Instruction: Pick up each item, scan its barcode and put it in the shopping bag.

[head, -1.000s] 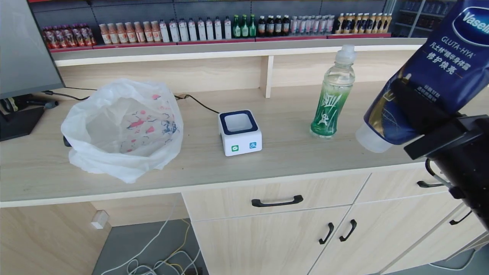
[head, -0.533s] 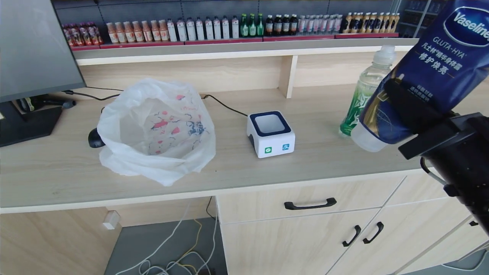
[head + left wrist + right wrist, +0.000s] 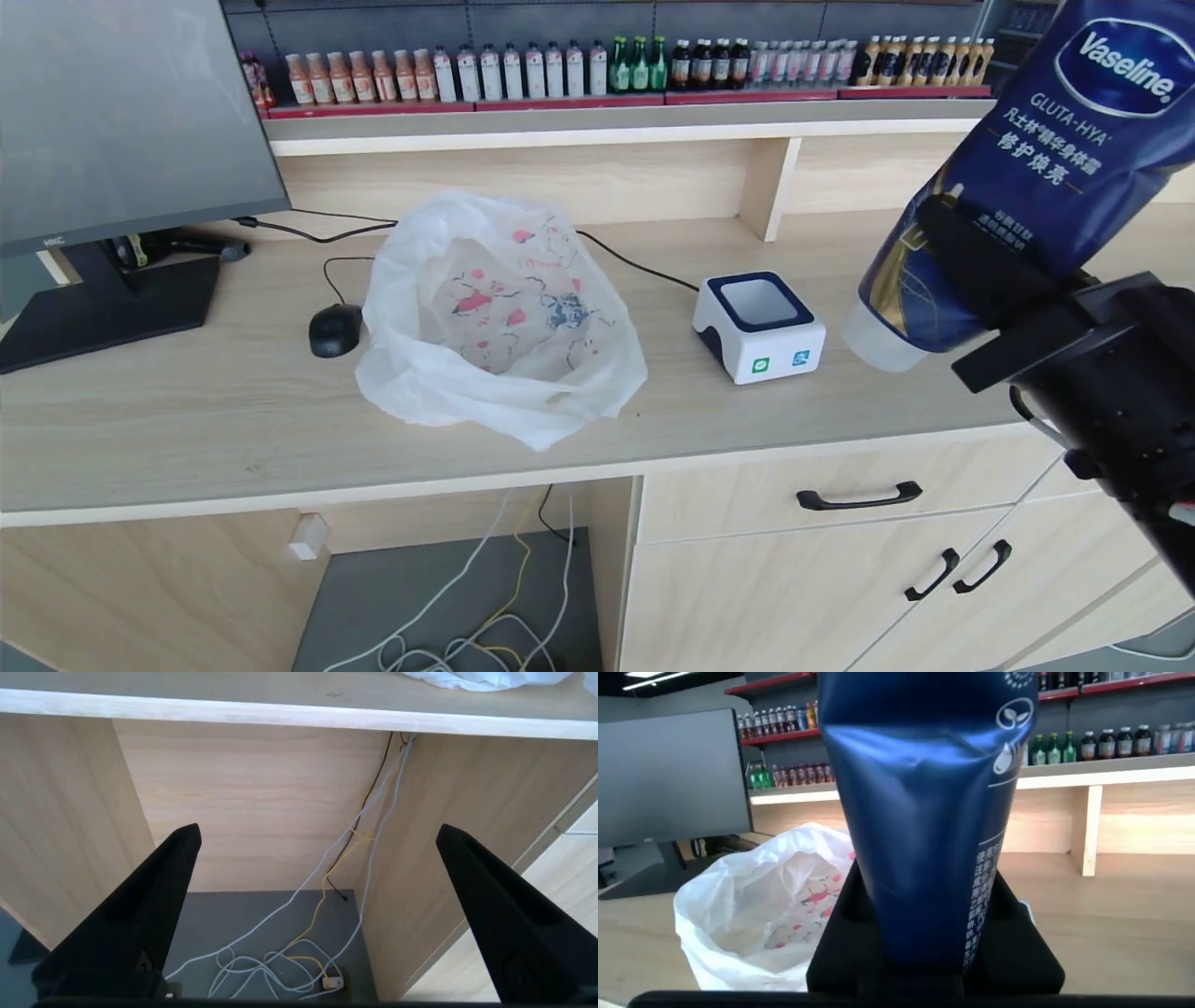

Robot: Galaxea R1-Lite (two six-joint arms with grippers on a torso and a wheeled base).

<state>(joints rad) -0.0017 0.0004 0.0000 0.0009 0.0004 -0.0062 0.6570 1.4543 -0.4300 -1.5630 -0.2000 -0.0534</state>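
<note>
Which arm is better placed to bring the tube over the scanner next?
Right. The right pincer grips the blue tube, raised close beside the scanner. The left pincer hangs open and empty below the counter, facing floor cables.

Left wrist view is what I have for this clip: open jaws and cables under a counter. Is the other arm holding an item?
Observer: Yes. The right gripper is shut on a dark blue tube, held in the air and tilted with its pale cap end lowest.
Operator: Where is the scanner relative to that tube?
Observer: The white scanner sits on the counter with its window facing up. In the head view it lies between the open shopping bag on its left and the tube's cap on its right.
</note>
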